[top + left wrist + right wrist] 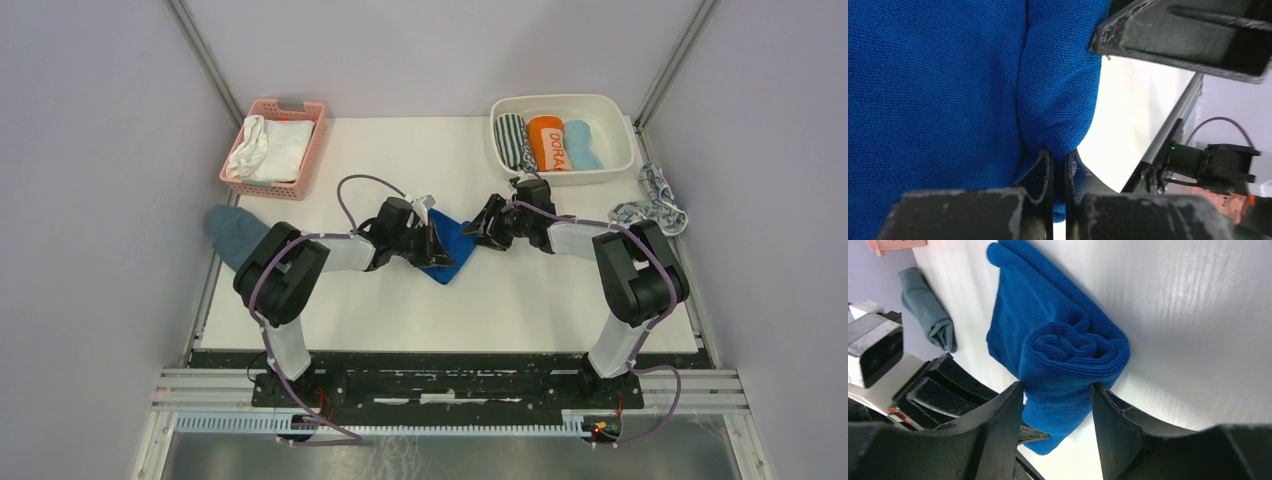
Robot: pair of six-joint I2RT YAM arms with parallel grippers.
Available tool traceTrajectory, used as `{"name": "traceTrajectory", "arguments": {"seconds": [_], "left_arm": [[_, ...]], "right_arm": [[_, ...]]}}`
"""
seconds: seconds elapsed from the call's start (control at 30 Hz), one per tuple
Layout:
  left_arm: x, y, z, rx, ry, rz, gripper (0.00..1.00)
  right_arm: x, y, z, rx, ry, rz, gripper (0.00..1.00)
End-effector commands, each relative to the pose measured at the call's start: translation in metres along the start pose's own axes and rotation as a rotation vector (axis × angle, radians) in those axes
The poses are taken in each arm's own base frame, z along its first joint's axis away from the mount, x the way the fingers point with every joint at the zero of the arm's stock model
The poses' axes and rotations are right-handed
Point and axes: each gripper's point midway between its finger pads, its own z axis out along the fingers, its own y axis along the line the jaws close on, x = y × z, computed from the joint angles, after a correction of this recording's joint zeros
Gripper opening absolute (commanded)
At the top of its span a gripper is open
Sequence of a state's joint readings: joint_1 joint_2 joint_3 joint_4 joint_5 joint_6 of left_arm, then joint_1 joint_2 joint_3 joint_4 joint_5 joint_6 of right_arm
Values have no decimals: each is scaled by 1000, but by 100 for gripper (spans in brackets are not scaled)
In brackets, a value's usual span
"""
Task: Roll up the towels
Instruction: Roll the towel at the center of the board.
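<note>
**Royal blue terry towel** (pixel 447 252): centre of the top view, lying on the white tabletop (pixel 400 310) between the two hands. Partly rolled: in the right wrist view a coiled end (pixel 1073 347) is seen at mid-frame, with loose cloth trailing towards the upper left.

**Left hand** (pixel 1058 161): clenched on a fold of the royal blue towel, which is pinched between the nearly meeting fingers at the lower centre of the left wrist view.

**Right hand** (pixel 1057 395): released, with its jaws spread to either side of the coiled end. Whether they touch it cannot be told.

**Light blue towel** (pixel 582 146): rolled and set in the white plastic tub (pixel 620 165) at upper right, beside an orange roll (pixel 548 143) and a dark striped roll (pixel 512 140).

**Long whitish towel with grey-blue print** (pixel 655 200): crumpled at the right edge of the tabletop, below the tub.

**Pink slatted basket** (pixel 312 150): upper left, holding white cloths (pixel 268 148).

**Dull teal-grey cloth** (pixel 235 232): left edge, below the basket.
</note>
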State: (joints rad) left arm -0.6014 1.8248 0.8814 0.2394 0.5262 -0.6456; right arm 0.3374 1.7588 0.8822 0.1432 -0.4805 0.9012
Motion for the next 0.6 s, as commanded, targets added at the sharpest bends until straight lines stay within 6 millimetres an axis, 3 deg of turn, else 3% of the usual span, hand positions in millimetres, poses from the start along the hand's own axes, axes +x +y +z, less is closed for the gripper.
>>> {"name": "traceTrajectory", "arguments": {"seconds": [0.0,0.13,0.33,0.57], "left_arm": [[22,-1,1,59,89,-146,3],[27,12,2,23,100,-197,3],[32,24,2,-30,113,-204,3],[32,28,2,-55,117,-192,3]], "right_arm": [[-6,-4,6,30,-3,10,60],[-1,-6,0,31,-3,0,61],[-15,-2,-18,93,-85,-24,65],[-12,8,-6,107,-53,-21,72]]}}
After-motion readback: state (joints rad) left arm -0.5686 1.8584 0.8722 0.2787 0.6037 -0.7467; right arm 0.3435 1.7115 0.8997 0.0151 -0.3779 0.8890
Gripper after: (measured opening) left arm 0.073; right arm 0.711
